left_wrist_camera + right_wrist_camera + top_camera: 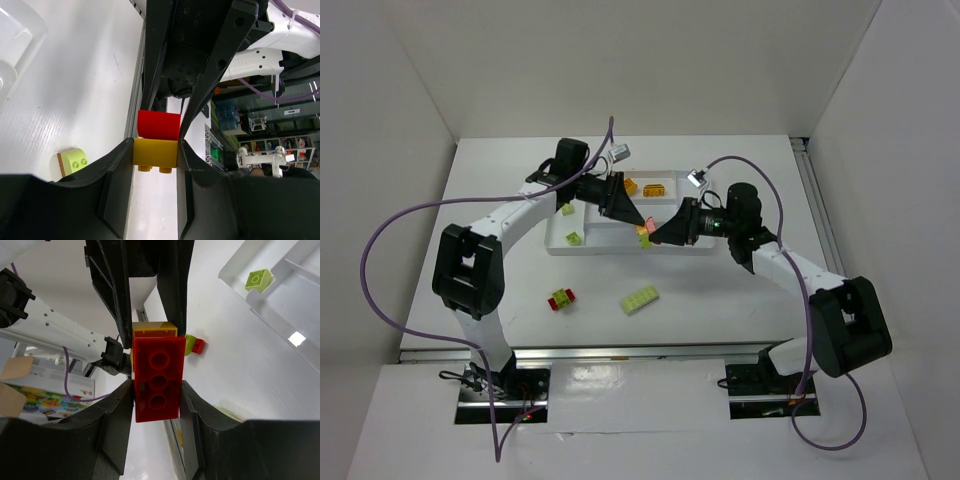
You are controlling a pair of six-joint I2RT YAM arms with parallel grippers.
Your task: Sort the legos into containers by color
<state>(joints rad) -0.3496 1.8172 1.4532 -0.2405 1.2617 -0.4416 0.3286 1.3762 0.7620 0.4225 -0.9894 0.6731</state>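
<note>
Both my grippers clamp one stack well above the tray (610,251). My left gripper (155,156) squeezes the yellow brick (155,149), and my right gripper (156,390) squeezes the red brick (157,371). Yellow's smooth side faces my left wrist camera. Red's hollow underside — three tubes in a row along the finger gap — faces my right. Only the top view shows a yellow-orange brick (655,188) in the tray's far part.

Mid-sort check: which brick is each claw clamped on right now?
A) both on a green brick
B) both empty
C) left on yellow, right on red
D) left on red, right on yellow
C: in its own wrist view the left claw pinches the yellow brick, while the right claw pinches the red brick stacked against it.
</note>
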